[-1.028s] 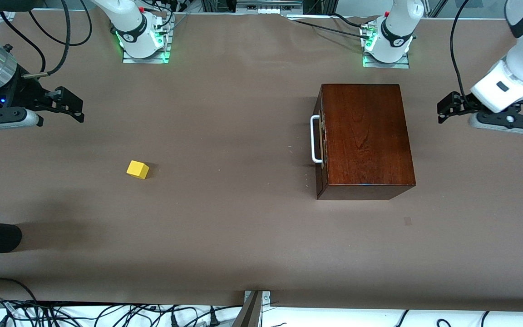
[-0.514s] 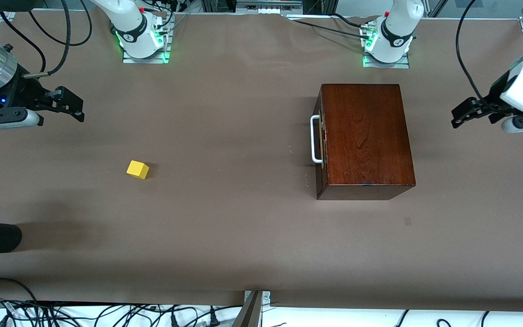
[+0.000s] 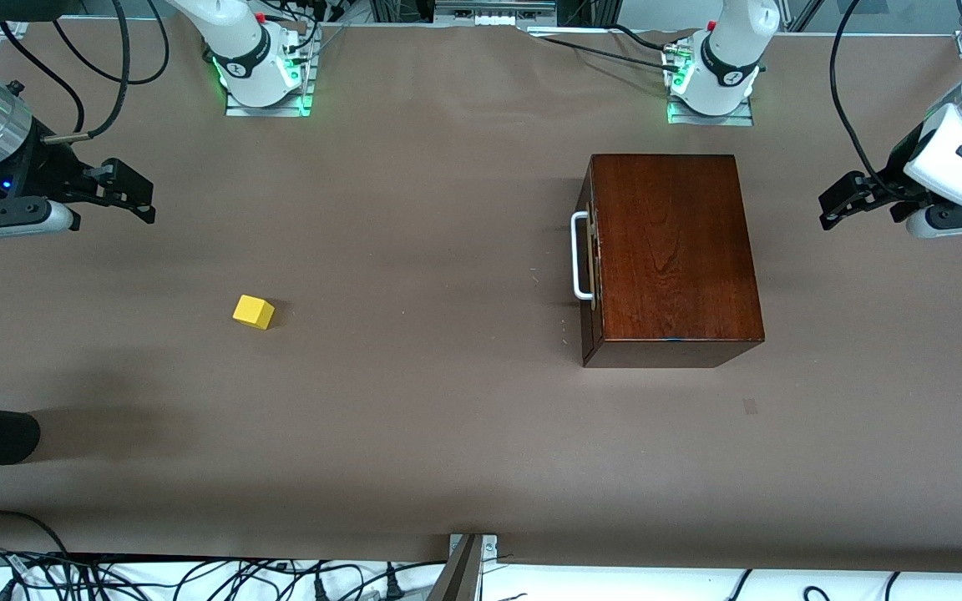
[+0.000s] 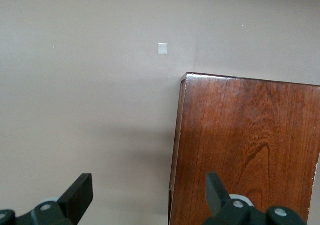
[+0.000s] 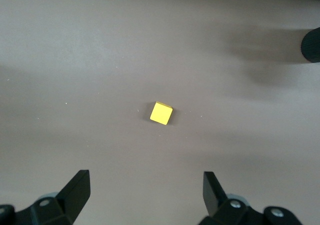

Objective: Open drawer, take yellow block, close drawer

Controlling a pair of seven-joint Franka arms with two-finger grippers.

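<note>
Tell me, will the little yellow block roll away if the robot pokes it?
Probably not: the yellow block is a cube with flat faces resting flat on the table, so it should slide or turn rather than roll. It looks solid and stiff, so it likely won't squash. Being small, it is probably light and easily nudged.

Even, soft overhead light is seen w/ no harsh glare. Front view is sharp; broad faint shadows are cast on the table (image 3: 448,434) at lower left of the frame. A mild sheen is shown on the wooden box (image 3: 673,250) top. Green LED glow is noted at both arm bases, top of frame. Wrist views are slightly softer; gripper tips at bottom edge are a bit blurred.
</note>
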